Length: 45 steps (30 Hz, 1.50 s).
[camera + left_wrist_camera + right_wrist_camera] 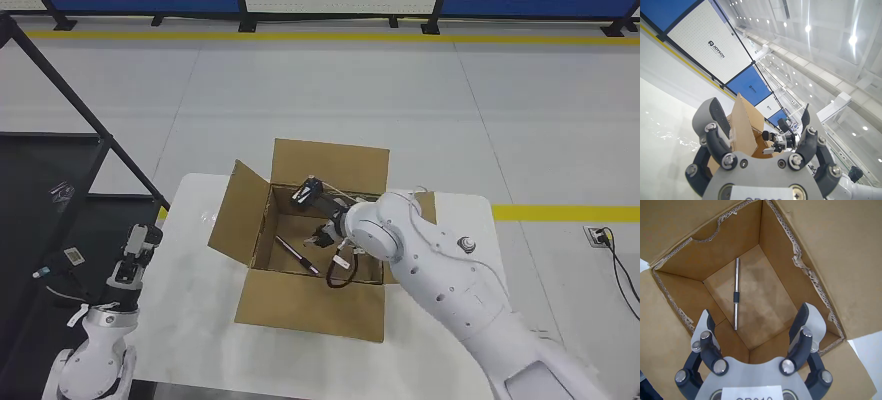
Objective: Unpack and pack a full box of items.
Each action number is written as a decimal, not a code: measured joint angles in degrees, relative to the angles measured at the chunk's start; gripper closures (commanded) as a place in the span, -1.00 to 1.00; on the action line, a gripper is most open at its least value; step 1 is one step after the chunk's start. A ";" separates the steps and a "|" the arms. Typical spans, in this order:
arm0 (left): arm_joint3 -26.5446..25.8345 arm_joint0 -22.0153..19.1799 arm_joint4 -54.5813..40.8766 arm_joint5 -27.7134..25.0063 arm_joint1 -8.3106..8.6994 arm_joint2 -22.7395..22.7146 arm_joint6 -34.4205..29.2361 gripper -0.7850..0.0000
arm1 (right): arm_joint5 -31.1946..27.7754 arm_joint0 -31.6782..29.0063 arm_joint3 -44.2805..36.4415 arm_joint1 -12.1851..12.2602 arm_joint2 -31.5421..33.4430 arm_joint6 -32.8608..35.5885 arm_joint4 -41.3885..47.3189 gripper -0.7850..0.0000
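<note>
An open cardboard box (310,300) stands on the white table, flaps spread outward. On its floor lies a slim silver rod with a black band (736,294), also seen from above (298,254). My right gripper (756,315) hangs over the box opening, open and empty, well above the rod; in the top view it is near the box's middle. My left gripper (761,113) is open and empty, held at the table's left edge (142,240) and pointing up toward the box flap (745,123).
The white table (190,330) has bare surface to the left of the box. A black frame and dark platform (50,200) stand off the table's left side. A crumpled clear film (677,140) lies on the dark platform near the left gripper.
</note>
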 measured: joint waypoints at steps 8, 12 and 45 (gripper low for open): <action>2.90 -1.90 -2.03 -0.14 0.35 -0.67 -2.58 -1.00 | -0.26 5.69 16.99 -7.51 -7.78 -5.42 6.27 -1.00; 4.02 -2.95 -2.63 -0.06 0.51 -0.85 -3.52 -1.00 | -1.39 6.42 22.35 -10.14 -9.96 -6.31 7.07 -1.00; 7.03 -5.88 -3.55 0.70 0.95 0.19 -3.62 -1.00 | -9.27 5.98 30.31 -14.46 -11.41 -2.05 4.76 -1.00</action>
